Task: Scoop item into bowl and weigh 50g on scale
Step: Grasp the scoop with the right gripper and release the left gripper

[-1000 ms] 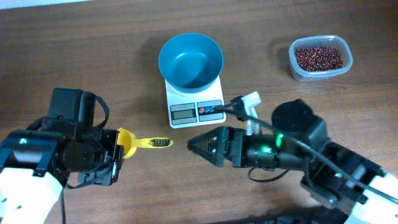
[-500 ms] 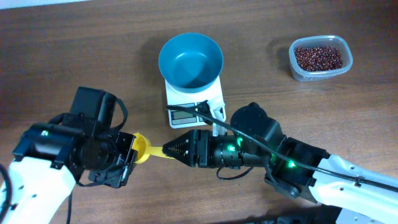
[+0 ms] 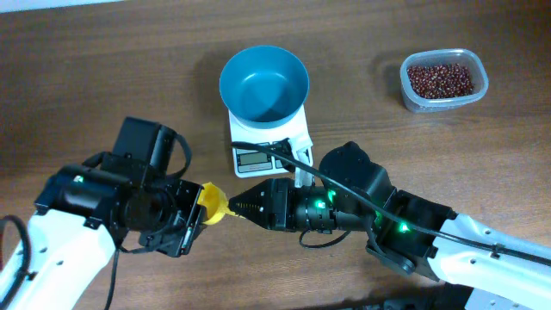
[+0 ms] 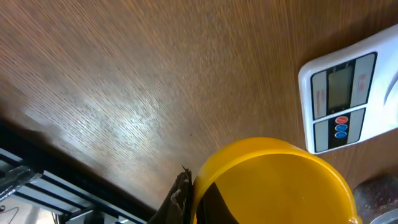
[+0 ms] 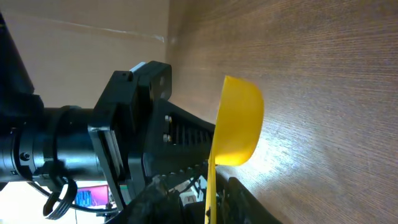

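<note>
1. The beans (image 3: 440, 79) lie in a clear tub (image 3: 411, 96) at the upper right of the overhead view. The tub stands well apart from everything else and is open on top, so a scoop can come in from above.
2. The bowl (image 3: 263, 82) sits empty on the scale (image 3: 297, 131) at upper centre, placed so that whatever is tipped in is weighed at once. It covers the platform but leaves the display and buttons showing on the side toward the arms.
3. The scoop (image 3: 214, 207) is left of centre, low in the frame, between the two grippers, cup to the left and handle to the right. This looks like a handover: the handle is offered to the arm nearer the tub.
4. The left gripper (image 3: 195, 213) holds the scoop by its cup. In the left wrist view the cup (image 4: 273, 180) fills the lower frame, with one finger (image 4: 180, 198) against its rim.
5. The right gripper (image 3: 240, 209) has its jaws on either side of the thin handle, as the right wrist view shows. They are not pinching it yet.
6. The grippers meet nose to nose just below the scale's near edge, and a cable (image 3: 274, 151) from the right arm arcs over the display. Room is tight there, so a careless swing could nudge the scale or bowl.
7. Bare table (image 3: 103, 77) at the upper left, and more between scale and tub, leaves an open path toward the beans.
</note>
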Action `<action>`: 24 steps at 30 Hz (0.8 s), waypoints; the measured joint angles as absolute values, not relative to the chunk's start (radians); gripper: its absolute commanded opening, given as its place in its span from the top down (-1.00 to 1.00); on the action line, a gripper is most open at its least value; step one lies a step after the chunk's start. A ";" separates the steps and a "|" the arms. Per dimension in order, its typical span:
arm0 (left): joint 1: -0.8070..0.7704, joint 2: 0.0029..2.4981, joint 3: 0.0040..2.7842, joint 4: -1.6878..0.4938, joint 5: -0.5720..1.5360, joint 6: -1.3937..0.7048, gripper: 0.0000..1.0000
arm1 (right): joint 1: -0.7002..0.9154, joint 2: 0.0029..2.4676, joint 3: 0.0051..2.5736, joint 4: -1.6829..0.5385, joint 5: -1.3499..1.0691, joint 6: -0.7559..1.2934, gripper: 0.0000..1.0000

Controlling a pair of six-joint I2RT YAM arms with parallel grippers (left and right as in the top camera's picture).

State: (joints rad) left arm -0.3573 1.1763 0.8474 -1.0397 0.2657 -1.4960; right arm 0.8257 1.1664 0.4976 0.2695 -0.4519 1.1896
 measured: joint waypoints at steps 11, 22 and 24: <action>-0.358 1.176 0.847 -1.030 0.268 -1.541 1.00 | 0.826 1.166 0.498 0.270 -0.449 1.193 0.46; -0.380 1.176 0.847 -1.029 0.284 -1.545 1.00 | 0.826 1.166 0.498 0.263 -0.449 1.193 0.60; -0.380 1.176 0.847 -1.029 0.285 -1.545 1.00 | 0.826 1.166 0.498 0.262 -0.448 1.192 0.65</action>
State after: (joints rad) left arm -0.3798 1.1763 0.8474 -1.0290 0.2848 -1.5452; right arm 0.8257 1.1664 0.4976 0.2623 -0.4484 1.1923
